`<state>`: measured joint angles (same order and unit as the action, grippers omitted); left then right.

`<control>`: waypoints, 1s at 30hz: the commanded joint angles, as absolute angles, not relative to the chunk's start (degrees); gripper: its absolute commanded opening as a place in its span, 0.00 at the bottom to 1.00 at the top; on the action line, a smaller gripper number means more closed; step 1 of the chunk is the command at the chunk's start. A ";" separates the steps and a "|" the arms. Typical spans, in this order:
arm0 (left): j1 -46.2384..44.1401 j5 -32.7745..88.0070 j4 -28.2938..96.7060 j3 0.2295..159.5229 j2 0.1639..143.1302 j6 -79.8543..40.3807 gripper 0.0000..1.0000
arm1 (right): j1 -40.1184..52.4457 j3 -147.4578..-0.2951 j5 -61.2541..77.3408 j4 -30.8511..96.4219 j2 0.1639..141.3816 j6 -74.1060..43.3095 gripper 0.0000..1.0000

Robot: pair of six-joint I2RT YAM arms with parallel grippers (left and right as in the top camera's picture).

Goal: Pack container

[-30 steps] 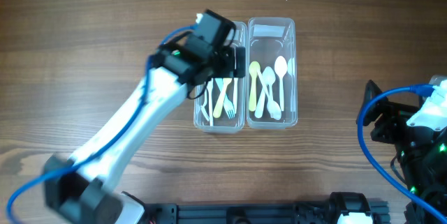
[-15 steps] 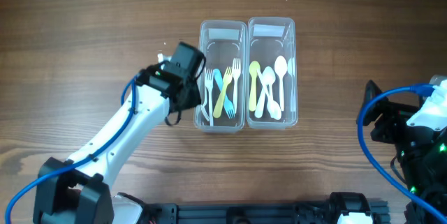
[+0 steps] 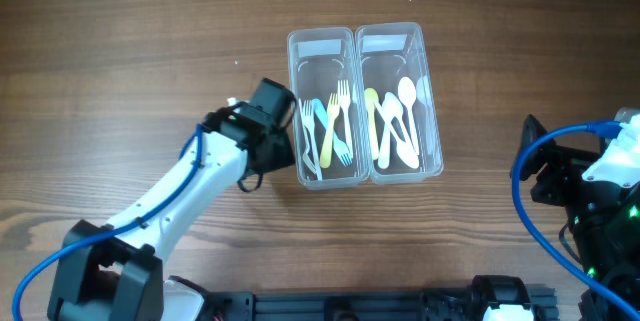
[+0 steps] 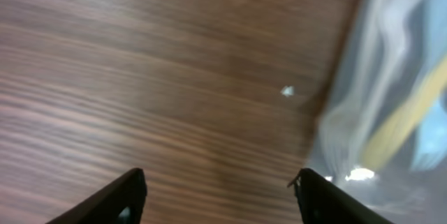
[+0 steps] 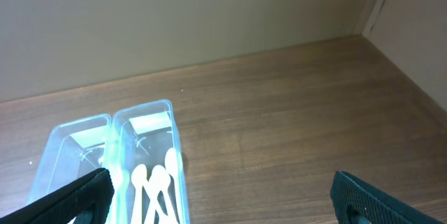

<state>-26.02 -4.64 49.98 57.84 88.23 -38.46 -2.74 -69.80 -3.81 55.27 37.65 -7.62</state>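
Note:
Two clear plastic containers stand side by side mid-table. The left one [image 3: 322, 46] holds several forks [image 3: 335, 131], white, blue and yellow. The right one [image 3: 392, 36] holds several spoons [image 3: 398, 126], white and pale yellow. My left gripper [image 3: 287, 149] is low on the table against the left container's left wall, open and empty. In the left wrist view [image 4: 220, 196] that wall [image 4: 391, 77] is blurred at the right, beside the right fingertip. My right gripper [image 5: 220, 196] is open and empty, far right of the containers [image 5: 150, 123].
The right arm [image 3: 590, 201] with its blue cable sits at the table's right edge. Bare wooden table [image 3: 120, 61] surrounds the containers. A small white speck [image 4: 287, 91] lies on the wood near the left container.
My left arm came off the top of the fork container and dropped to its left side. Both containers have since slid a little right and tilted. The right arm has not moved.

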 commanded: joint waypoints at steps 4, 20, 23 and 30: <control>-13.58 -6.61 56.23 67.90 73.95 -16.38 0.74 | -2.92 -70.02 -2.92 55.00 37.76 -7.66 1.00; -12.84 -10.17 69.19 68.69 35.73 -12.99 1.00 | -2.92 -70.02 -2.92 55.00 37.76 -7.66 1.00; -12.84 -12.10 71.35 68.62 35.73 -11.90 1.00 | -2.92 -70.02 -2.92 55.00 37.76 -7.66 1.00; -5.58 -11.44 59.24 53.76 22.04 -9.80 1.00 | -2.92 -70.02 -2.92 55.02 37.76 -7.68 1.00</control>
<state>-7.97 -11.33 62.08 62.13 28.45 -11.29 -2.74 -69.80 -3.81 55.18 37.67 -7.62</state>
